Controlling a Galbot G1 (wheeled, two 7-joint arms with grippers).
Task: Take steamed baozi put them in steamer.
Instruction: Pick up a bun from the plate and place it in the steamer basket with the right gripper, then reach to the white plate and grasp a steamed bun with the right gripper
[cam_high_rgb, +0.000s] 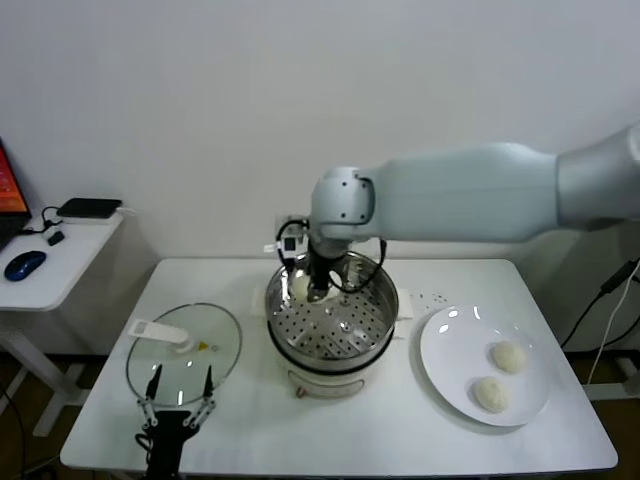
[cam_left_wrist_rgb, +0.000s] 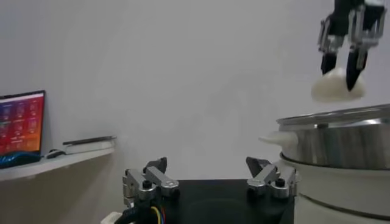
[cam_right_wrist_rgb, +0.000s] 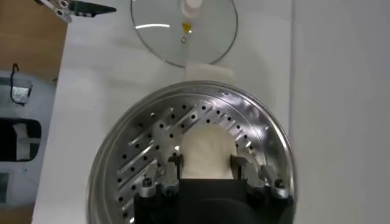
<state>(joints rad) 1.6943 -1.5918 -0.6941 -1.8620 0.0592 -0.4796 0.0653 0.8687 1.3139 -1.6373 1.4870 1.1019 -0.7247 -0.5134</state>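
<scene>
Two steamed baozi are lying on the white plate at the right side of the table, one nearer the front edge and one just behind it, close together but apart. A third bun is being held by the right gripper, which is hanging over the far left part of the steamer. In the right wrist view the jaws are sitting closed on either side of that held baozi, with the fingers pressing its flanks and the perforated steel floor showing below it. The left wrist view is showing the same bun raised clear above the steamer rim, not touching it. Whether anything, such as another bun, is lying on the perforated floor inside the basket I cannot tell.

The steamer is sitting on its cream-white pot base near the middle of the table. The glass lid with its white handle is lying flat to the left of the pot. The left gripper is hovering at the front left, just before the lid, with its jaws standing wide apart and holding nothing. A side desk at far left is carrying a mouse and a dark device.
</scene>
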